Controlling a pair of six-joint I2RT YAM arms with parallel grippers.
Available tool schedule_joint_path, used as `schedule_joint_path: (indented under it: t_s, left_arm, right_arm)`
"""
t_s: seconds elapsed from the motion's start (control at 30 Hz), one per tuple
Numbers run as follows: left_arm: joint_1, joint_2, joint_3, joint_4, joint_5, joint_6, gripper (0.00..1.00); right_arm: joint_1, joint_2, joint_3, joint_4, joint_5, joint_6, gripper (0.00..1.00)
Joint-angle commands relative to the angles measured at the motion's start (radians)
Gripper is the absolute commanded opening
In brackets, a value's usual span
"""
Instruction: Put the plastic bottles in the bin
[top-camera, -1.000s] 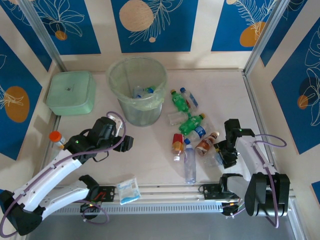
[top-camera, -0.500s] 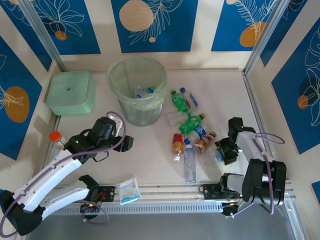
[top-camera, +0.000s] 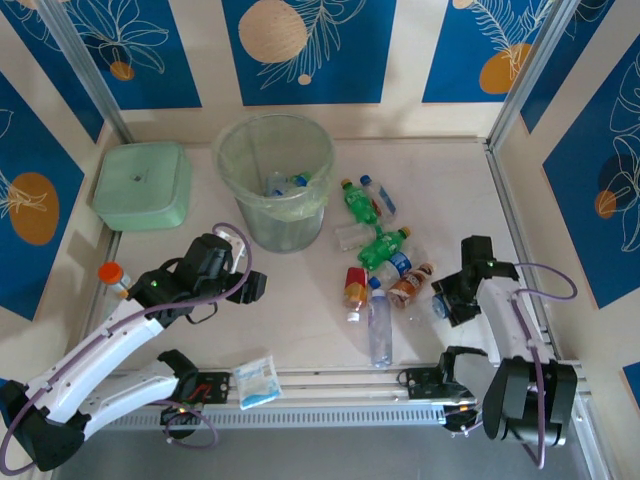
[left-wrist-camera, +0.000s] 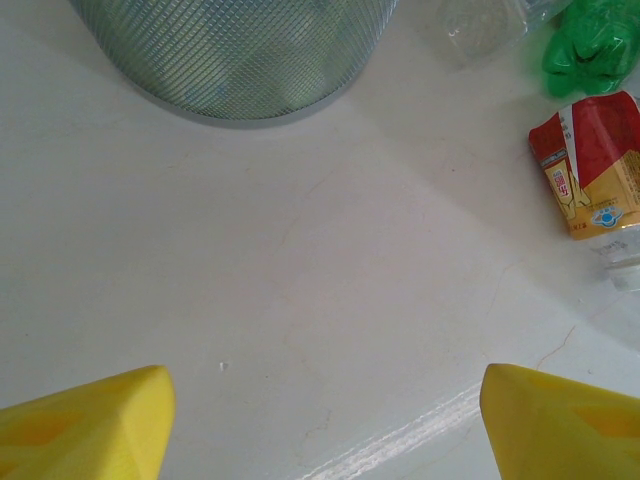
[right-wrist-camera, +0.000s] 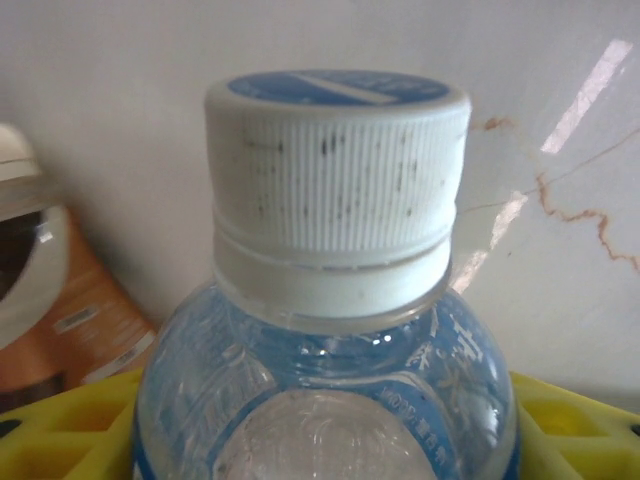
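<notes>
Right end effector (top-camera: 446, 300) straddles a white-capped bottle (right-wrist-camera: 335, 250), resolved in its wrist view; clamping undetermined. Left end effector (left-wrist-camera: 320, 425) stands apart.

Right wrist: bottle (right-wrist-camera: 330, 300) cut off at 6 o'clock, brown bottle (right-wrist-camera: 70, 305) at 9. Left wrist: bin (left-wrist-camera: 235, 50) at 12.

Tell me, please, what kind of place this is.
Probably a robot test cell: the left arm and right arm are mounted at the table edge, blue printed panels wall it in, and plastic bottles lie beside a bin.
</notes>
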Motion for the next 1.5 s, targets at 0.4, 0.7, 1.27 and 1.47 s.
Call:
schedule_joint_path:
  t_s: [0.4, 0.7, 1.27, 1.47]
  left_arm:
    - [0.008, -0.009, 0.027, -0.011, -0.003, -0.049, 0.78]
    - [0.007, -0.006, 0.039, -0.020, 0.003, -0.063, 0.78]
    - [0.007, 0.017, 0.066, -0.024, 0.011, -0.061, 0.78]
    - [0.007, 0.005, 0.065, -0.024, 0.009, -0.066, 0.78]
  right_arm:
    - [0.453, 0.107, 0.670, 0.010, 0.120, -0.132, 0.59]
    - [0.643, 0.318, 0.977, 0.328, 0.081, -0.334, 0.58]
    - [0.685, 0.640, 1.224, 0.616, -0.070, -0.365, 0.58]
    - [0.716, 0.791, 1.358, 0.538, -0.068, -0.398, 0.59]
